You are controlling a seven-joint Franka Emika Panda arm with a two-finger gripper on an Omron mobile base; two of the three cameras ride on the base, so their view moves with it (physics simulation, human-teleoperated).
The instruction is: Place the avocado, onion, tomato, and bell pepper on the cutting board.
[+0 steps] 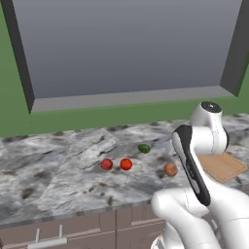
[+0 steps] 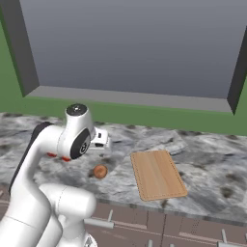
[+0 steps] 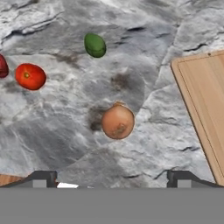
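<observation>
Marble counter — avocado, tomato, bell pepper, onion, cutting board (bare).

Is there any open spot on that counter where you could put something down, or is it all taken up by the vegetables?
The cutting board is bare. So is the counter left of the bell pepper, and the strip between onion and board. The tomato, pepper, avocado and onion cluster mid-counter.

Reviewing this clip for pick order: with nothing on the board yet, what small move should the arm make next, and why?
Probably lower the open gripper straight onto the onion. In the hand view it sits centred between the fingertips and nearest the cutting board, which is bare, while the avocado, tomato and bell pepper lie farther off.
</observation>
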